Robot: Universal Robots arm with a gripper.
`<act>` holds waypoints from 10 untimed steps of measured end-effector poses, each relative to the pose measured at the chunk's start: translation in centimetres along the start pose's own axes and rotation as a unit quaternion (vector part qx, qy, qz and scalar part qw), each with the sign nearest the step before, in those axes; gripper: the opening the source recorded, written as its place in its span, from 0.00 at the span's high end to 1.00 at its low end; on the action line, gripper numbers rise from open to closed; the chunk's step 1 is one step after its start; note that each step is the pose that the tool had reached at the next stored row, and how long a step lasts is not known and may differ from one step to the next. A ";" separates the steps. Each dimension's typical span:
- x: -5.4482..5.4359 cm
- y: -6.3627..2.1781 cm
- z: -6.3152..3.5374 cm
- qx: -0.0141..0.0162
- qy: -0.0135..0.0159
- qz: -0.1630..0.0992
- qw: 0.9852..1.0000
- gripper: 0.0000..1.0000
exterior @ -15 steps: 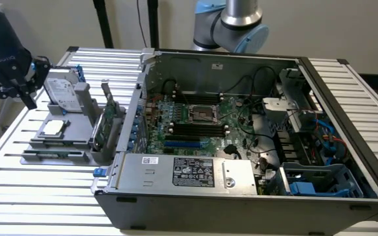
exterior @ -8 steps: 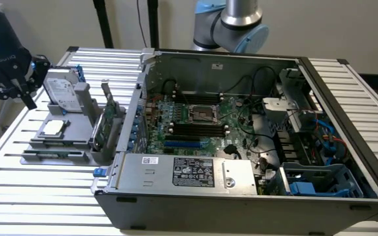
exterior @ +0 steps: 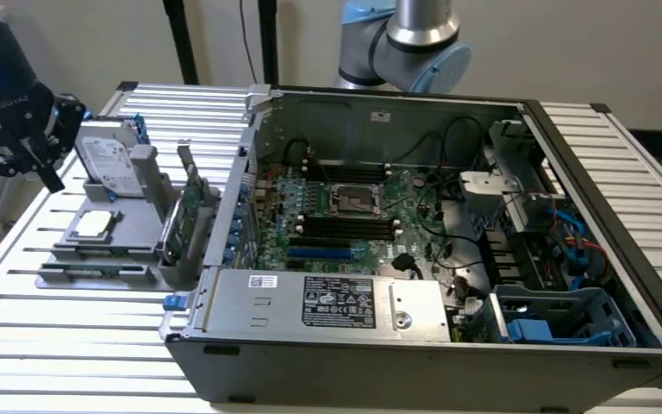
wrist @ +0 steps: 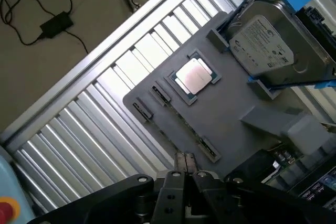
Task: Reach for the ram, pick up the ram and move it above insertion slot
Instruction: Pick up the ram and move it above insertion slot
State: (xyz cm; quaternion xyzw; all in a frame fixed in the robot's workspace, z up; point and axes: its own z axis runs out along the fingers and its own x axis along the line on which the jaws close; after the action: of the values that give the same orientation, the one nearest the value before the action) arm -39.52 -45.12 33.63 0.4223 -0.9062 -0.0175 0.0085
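Currently, item one: arm. A grey-and-blue joint rises behind the open computer case. The black wrist hangs at the exterior view's left, above the edge of the slatted worktop, with its tool end pointing down and slightly tilted.

Item two: gripper. The fingers are pressed together with no gap and hold nothing. They hover high above the worktop, well away from the hard drive, and in the wrist view they sit over the edge of the grey holder tray.

Item three: ram. It stands on edge in a long slot between small clips on the tray, so it reads as a thin strip. In the exterior view it lies along the tray's near edge, untouched and apart from the fingers.

Item four: other tray contents.
- Processor chip, lying flat at mid-tray.
- Hard drive with blue tabs, upright.
- Green expansion card, upright beside the case wall.

Item five: case interior. The motherboard carries dark insertion slots, well apart from the gripper.
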 end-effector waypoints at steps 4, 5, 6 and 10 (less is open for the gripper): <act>0.0 -0.01 0.00 0.000 0.001 -0.036 0.999 0.89; 0.0 -0.01 0.00 0.000 0.002 -0.045 0.999 0.89; 0.0 0.00 0.00 0.000 0.002 -0.054 0.999 0.89; 0.0 -0.01 0.00 0.000 0.004 -0.091 0.996 0.89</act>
State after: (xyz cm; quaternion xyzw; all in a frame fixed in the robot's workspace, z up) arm -39.51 -45.12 33.63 0.5027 -0.8642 -0.0167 0.0100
